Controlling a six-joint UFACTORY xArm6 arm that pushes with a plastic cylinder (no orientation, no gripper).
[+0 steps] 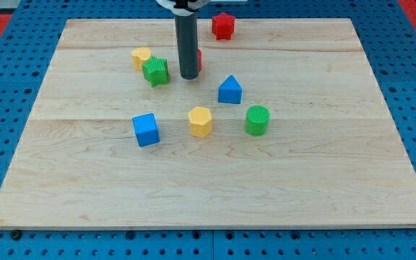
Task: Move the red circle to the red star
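The red star (223, 26) sits near the view's top, right of centre. The red circle (199, 60) is almost wholly hidden behind the dark rod; only a red sliver shows at the rod's right side. My tip (188, 76) rests on the board just in front of the red circle, right of the green star (155, 71) and below-left of the red star.
A yellow block (141, 57) touches the green star at its upper left. A blue triangle-topped block (230, 90), a green cylinder (257, 120), a yellow hexagon (201, 121) and a blue cube (146, 129) lie mid-board. The wooden board (338, 180) sits on a blue pegboard.
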